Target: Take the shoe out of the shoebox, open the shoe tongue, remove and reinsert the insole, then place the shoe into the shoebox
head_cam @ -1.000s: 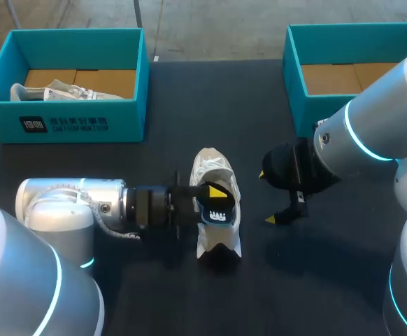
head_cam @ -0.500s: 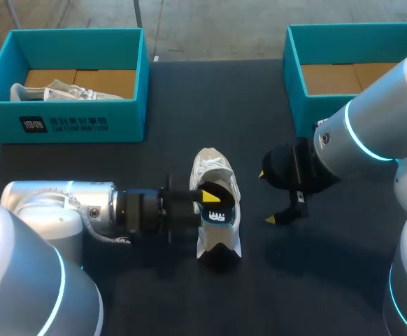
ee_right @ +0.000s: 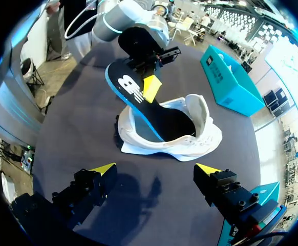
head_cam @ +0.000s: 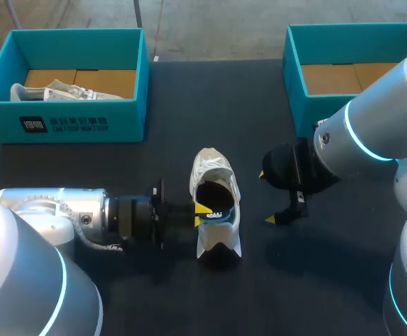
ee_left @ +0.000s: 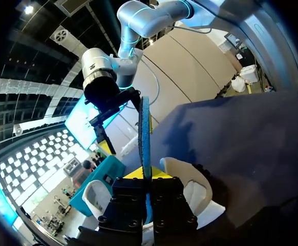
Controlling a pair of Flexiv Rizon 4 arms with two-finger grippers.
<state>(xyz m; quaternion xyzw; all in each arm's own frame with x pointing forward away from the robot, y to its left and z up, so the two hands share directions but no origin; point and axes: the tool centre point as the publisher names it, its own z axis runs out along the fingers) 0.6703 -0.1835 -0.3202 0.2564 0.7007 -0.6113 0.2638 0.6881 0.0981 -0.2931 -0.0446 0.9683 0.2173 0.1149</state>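
Closest to the robot, the left arm comes in low across the dark table (head_cam: 189,105), and the left gripper (head_cam: 202,208) is clamped on the insole (head_cam: 217,213), one yellow-tipped finger on each face of it. In the left wrist view the insole (ee_left: 145,133) shows edge-on, standing straight up from between the fingers of the left gripper (ee_left: 148,177), its blue rim facing the camera. The right wrist view shows the insole (ee_right: 133,100) from the side: dark with a blue edge and a white logo, tilted, its lower end down inside the shoe's opening and its upper end raised clear of the shoe, where the left gripper (ee_right: 151,77) pinches it. The white shoe (head_cam: 210,168) sits on the table outside either box, near the middle and between the two grippers, its opening spread wide. Beside it, apart from it, the right gripper (head_cam: 266,197) hangs released, its yellow tips spread wide with nothing between them; in its own wrist view the right gripper (ee_right: 155,169) has the shoe (ee_right: 190,133) just ahead of the fingers. At the far edge of the table stand two teal boxes: the left shoebox (head_cam: 84,122), with a second pale shoe (head_cam: 50,91) lying in it, and the right shoebox (head_cam: 301,112), showing only its brown cardboard floor.
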